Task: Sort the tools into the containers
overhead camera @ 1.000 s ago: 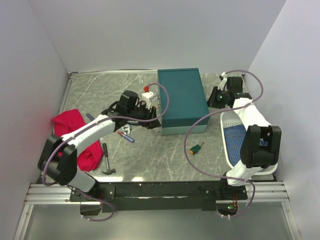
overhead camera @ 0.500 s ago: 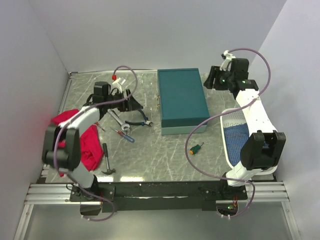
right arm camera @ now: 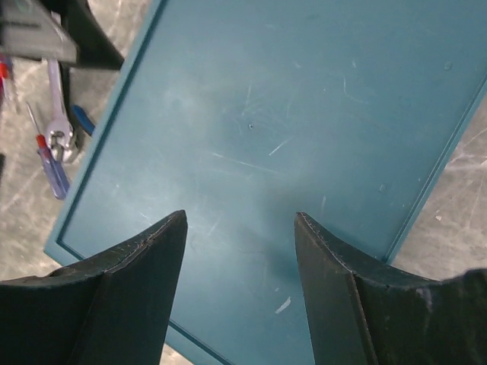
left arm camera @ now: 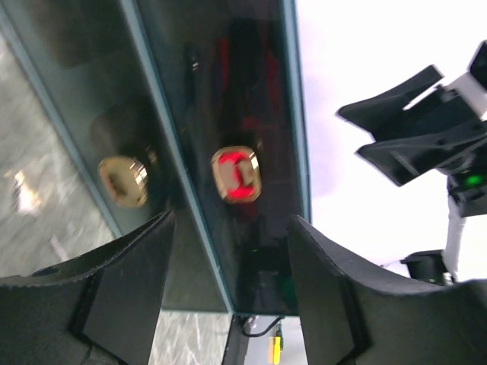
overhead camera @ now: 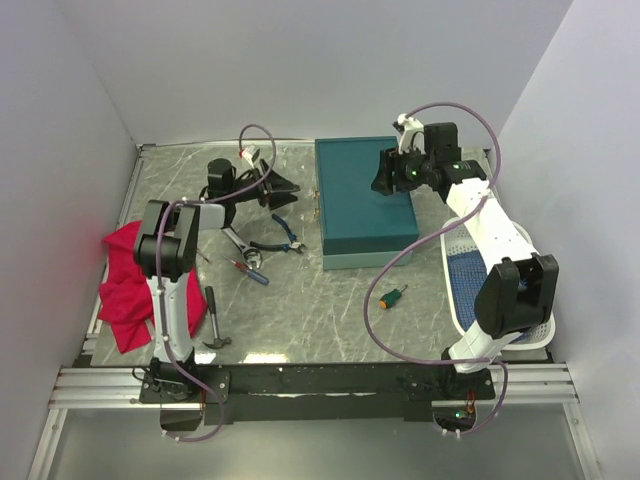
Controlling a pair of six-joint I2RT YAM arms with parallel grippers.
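Observation:
The teal box [overhead camera: 365, 205] lies closed in mid-table. My left gripper [overhead camera: 288, 190] is open and empty at the box's left side; the left wrist view [left arm camera: 230, 220] shows two brass latches [left arm camera: 237, 171] between its fingers. My right gripper [overhead camera: 383, 178] is open and empty just above the lid [right arm camera: 289, 129]. Blue-handled pliers [overhead camera: 284, 240], a silver wrench [overhead camera: 240, 245], the red-and-blue screwdriver [overhead camera: 250, 272] and the hammer [overhead camera: 213, 320] lie left of the box. The stubby screwdriver [overhead camera: 393, 296] lies in front of it. The white basket [overhead camera: 462, 290] stands at the right.
A red cloth [overhead camera: 125, 290] lies at the table's left edge beside the left arm. The right arm's purple cable [overhead camera: 375, 290] hangs over the box's front right corner. Walls close in on the left, back and right.
My left gripper has swung toward the back, from above the tools to the box's left side. My right gripper has moved left, from the back right corner to over the lid.

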